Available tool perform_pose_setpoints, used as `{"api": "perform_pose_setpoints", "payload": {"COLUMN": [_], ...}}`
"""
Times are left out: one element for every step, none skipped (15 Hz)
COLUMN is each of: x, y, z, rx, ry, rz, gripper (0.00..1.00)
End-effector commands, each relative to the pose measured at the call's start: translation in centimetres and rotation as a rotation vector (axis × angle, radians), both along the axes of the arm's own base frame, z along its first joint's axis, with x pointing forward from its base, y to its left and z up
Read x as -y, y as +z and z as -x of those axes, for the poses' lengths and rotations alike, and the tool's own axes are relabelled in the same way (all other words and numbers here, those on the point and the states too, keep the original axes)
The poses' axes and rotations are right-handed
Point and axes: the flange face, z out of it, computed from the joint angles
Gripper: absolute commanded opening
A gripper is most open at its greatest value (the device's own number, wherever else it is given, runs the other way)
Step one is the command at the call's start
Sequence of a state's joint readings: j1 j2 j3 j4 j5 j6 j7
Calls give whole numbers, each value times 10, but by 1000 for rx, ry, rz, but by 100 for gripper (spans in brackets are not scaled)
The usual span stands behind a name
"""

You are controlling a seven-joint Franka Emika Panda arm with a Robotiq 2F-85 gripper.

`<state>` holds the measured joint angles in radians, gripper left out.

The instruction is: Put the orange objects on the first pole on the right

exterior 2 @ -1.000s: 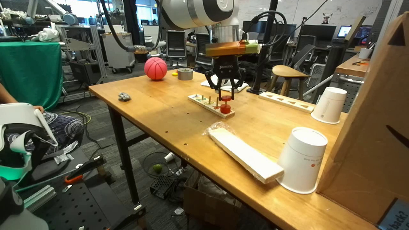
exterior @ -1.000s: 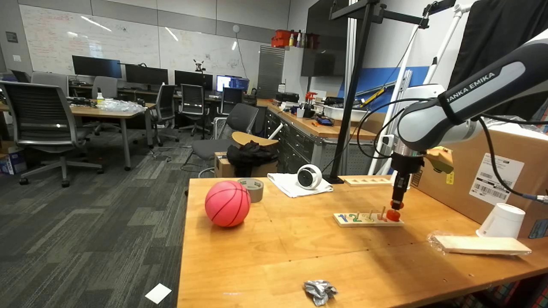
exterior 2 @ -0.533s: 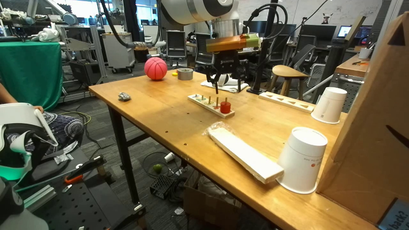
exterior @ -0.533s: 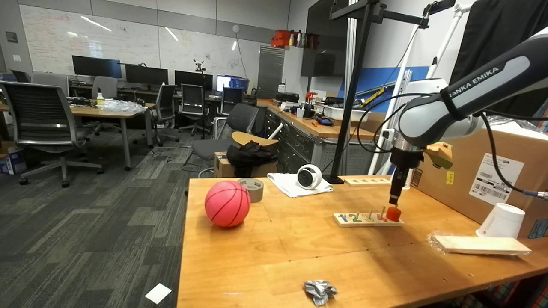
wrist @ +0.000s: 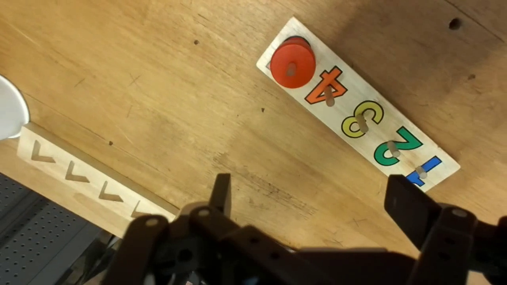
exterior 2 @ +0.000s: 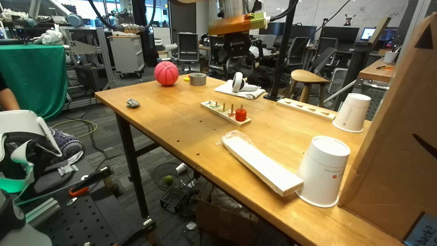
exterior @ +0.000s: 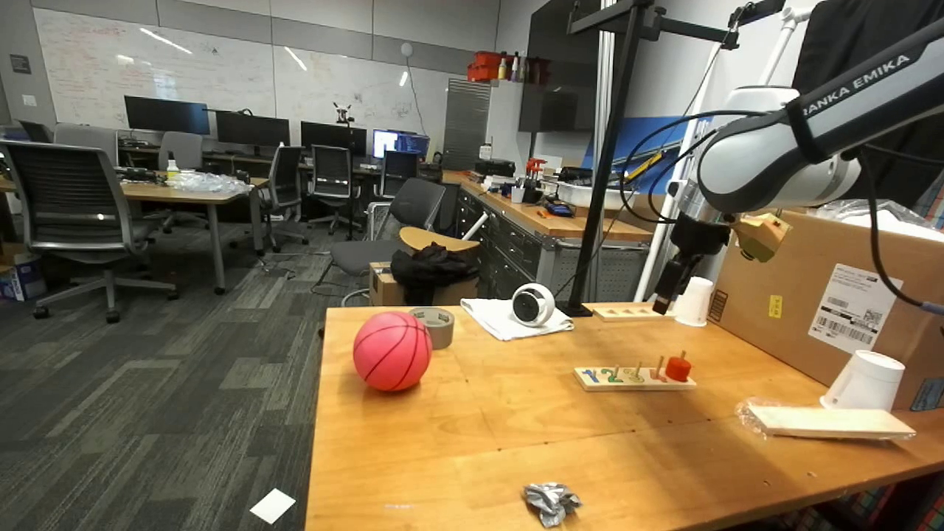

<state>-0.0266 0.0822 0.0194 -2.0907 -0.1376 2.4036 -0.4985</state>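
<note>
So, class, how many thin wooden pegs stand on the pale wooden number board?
5: one peg at blue 1, one at green 2, one at yellow 3, one at orange 4, and a fifth peg through the red-orange round stack.

The pale arm (exterior: 774, 151) has a black tool (wrist: 309, 190).

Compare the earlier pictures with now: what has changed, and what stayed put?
The gripper let go of a red ring, which dropped down its pole onto the stack; the gripper then rose, open and tilted. A bystander's arm shifted too. Ball, tape and number board stayed put.
</note>
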Motion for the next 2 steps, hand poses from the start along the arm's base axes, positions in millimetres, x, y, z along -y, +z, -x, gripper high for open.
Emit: {"api": "perform_pose_setpoints", "payload": {"x": [0, 0], "y": [-1, -2], "z": [0, 1], "rx": [-3, -4], "ry": [-4, -5], "rz": [-1, -1], "gripper": [100, 100]}}
